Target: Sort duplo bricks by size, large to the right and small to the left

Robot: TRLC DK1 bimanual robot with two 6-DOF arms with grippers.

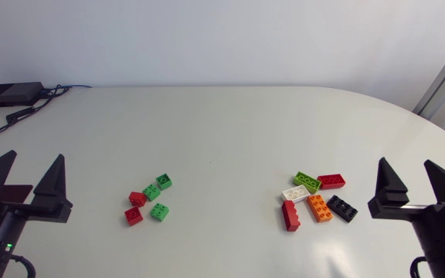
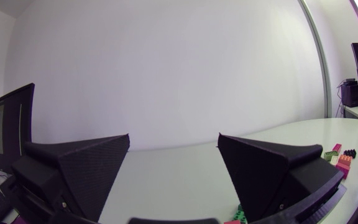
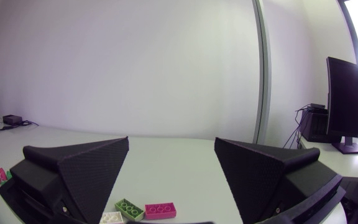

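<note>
1. My left gripper was at the 8 o'clock edge of the table, wide open and empty. My right gripper was the same way at 4 o'clock.
2. The small bricks were clustered toward 8 o'clock from the table's centre. The large bricks were toward 4 o'clock, well apart from them.
3. I saw no stray brick, so I judged the sort finished.
4. The next move called for no grasp. I'd let the arms finish moving back to rest.
</note>
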